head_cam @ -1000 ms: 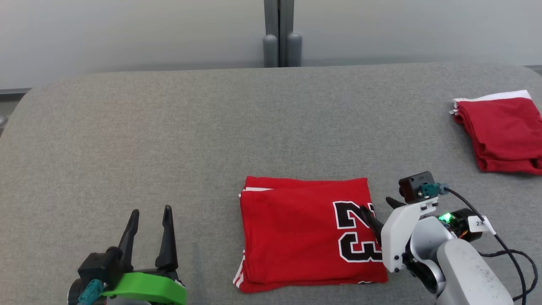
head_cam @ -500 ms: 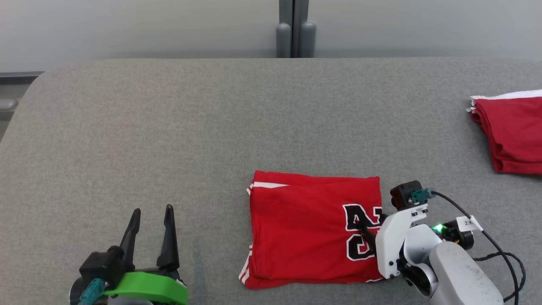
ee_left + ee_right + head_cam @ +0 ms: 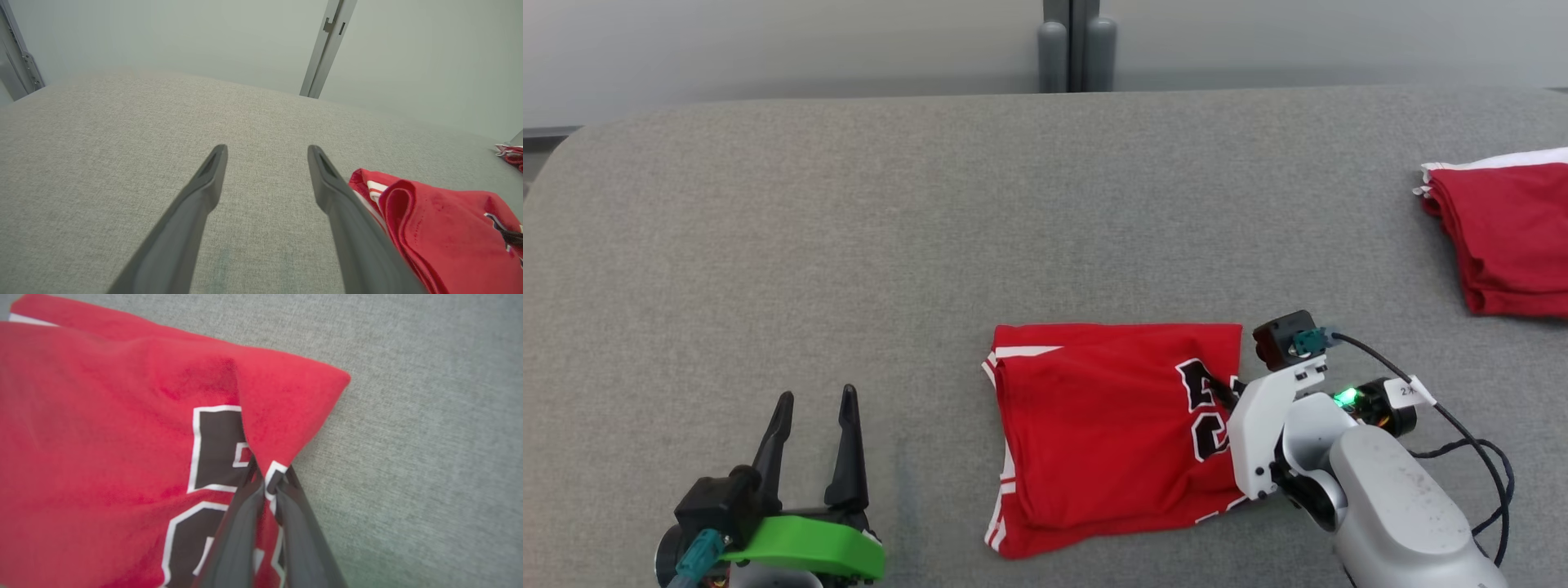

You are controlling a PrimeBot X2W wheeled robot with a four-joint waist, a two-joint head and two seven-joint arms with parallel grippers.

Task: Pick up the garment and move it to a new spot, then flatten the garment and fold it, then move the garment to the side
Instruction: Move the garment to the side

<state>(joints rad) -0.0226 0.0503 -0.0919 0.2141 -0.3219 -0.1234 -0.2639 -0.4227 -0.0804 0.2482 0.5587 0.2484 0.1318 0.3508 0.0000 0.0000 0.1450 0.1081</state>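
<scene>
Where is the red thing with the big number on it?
Head view: the numbered garment lies low, right of middle on the grey table, its right edge pinched by the right hand.

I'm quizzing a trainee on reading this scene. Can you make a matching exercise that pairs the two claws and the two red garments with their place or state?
Column one:
1. left claw
2. right claw
3. numbered red garment
4. other red garment

Column two:
A. lying folded at the far right, with no claw on it
B. shut, pinching fabric
C. open, over the grey surface
D. pinched at its right edge

Pairs: 1-C, 2-B, 3-D, 4-A
</scene>
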